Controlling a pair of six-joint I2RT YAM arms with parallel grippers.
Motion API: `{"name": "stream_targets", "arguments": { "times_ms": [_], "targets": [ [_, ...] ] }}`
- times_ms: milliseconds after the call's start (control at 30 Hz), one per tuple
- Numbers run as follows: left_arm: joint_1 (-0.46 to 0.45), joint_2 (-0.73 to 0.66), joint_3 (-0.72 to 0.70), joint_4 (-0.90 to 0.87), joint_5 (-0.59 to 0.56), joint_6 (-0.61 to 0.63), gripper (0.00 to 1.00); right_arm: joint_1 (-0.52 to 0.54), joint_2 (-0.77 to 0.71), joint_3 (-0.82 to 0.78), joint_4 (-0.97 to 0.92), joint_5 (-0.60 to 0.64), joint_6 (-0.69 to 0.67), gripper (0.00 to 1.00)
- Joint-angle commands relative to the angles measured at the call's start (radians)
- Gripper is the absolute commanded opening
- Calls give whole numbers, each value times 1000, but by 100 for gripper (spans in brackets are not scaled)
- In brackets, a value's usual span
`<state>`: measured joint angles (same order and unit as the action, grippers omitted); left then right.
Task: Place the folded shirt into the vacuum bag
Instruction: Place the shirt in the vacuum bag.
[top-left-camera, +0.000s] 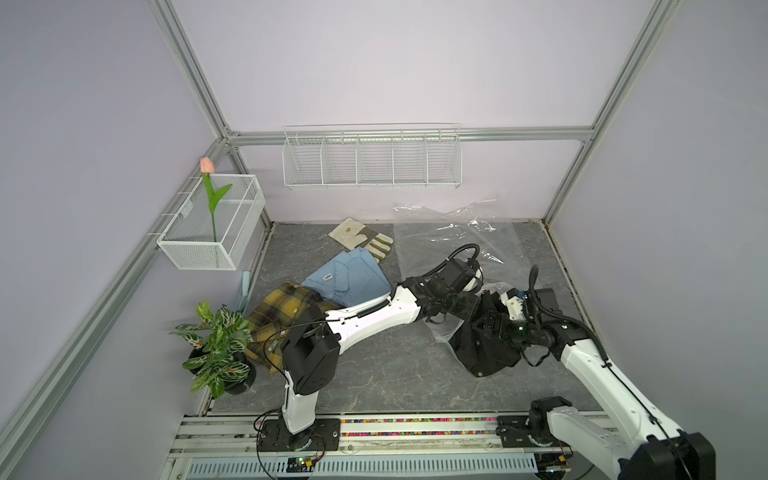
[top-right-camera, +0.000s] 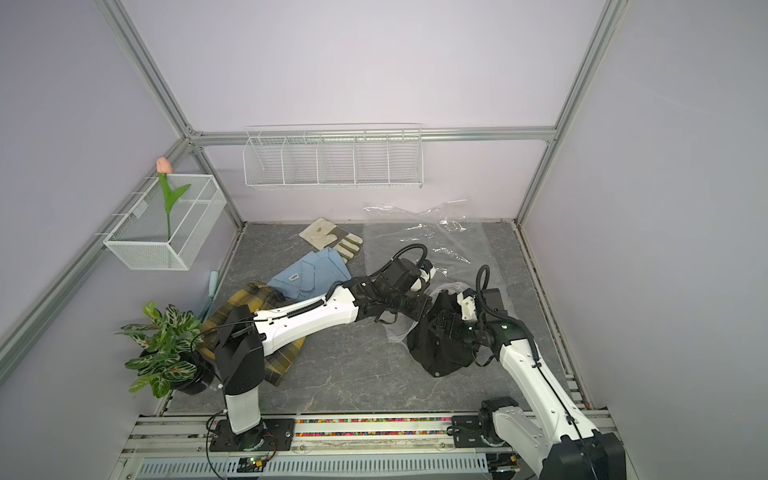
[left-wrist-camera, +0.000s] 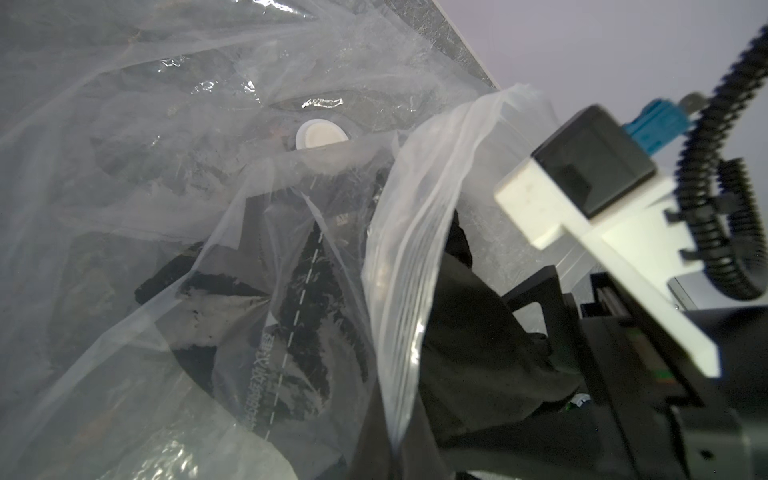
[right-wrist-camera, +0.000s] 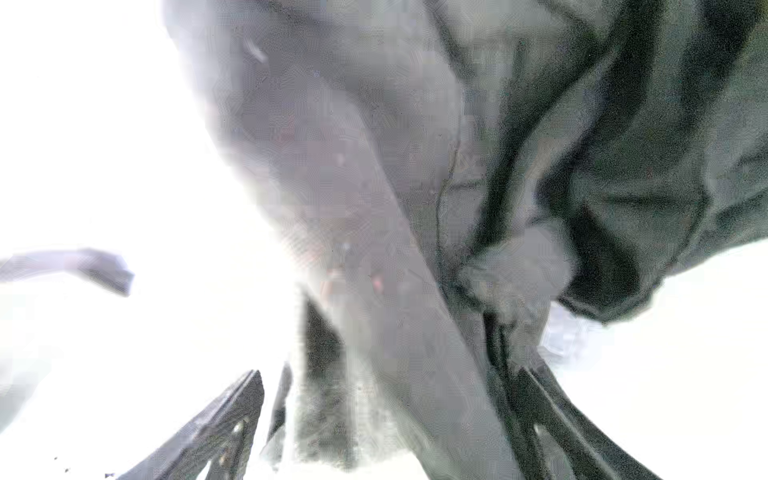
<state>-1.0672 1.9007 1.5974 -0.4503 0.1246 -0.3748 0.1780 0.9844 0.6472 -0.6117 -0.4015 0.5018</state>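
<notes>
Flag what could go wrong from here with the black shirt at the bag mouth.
1. Much of the black shirt appears to lie outside the vacuum bag. With the right gripper apparently open, it may slump off the mouth.
2. The left gripper seems to pinch only the thin lip, so the plastic could slip and close the opening.
3. Both grippers crowd together: collision risk.

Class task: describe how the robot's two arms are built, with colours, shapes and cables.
The left arm and right arm both have white moulded shells, black boxy joints and a black ribbed cable hose looping at the wrist. A blue plug sits on the right wrist camera.
</notes>
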Motion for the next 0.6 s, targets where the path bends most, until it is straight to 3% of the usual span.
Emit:
{"name": "stream_targets", "arguments": {
  "times_ms": [0,67,200,300,467,567],
  "targets": [
    [6,30,1,33,6,-12,0,-5,76,-10,1,46,-19,94],
    [6,38,5,32,7,-15,0,-3,105,29,-71,92,-38,93],
    [16,38,-1,29,-8,-32,0,-5,-60,60,-167,173,-28,93],
    [28,36,-2,37,-11,-46,0,-8,-86,86,-262,181,-30,93],
    [28,29,4,34,-10,-41,0,-5,-135,65,-354,213,84,99],
    [29,28,22,32,-8,-37,0,3,-206,10,-388,215,160,93]
  ]
}}
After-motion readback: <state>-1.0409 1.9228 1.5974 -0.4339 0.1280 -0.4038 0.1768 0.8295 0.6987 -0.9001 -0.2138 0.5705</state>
